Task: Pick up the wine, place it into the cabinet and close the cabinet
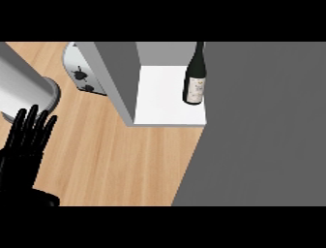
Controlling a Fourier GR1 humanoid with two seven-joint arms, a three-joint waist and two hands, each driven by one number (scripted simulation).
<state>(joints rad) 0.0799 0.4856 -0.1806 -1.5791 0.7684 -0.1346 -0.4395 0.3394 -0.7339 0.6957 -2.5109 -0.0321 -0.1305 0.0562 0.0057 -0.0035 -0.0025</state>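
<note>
The wine bottle (195,80), dark with a pale label, stands upright on the white floor of the cabinet (167,99), at that floor's right side. A broad grey cabinet door (273,126) fills the view's right half, and its left edge runs right beside the bottle. My left hand (22,150) shows at the lower left with straight fingers pointing up, holding nothing and well apart from the cabinet. My right hand does not show anywhere.
The cabinet's grey left wall (114,77) rises from the wooden counter (123,164). A metal appliance with black knobs (80,72) sits behind that wall. A large grey cylinder (12,82) lies at the upper left, just above my left hand.
</note>
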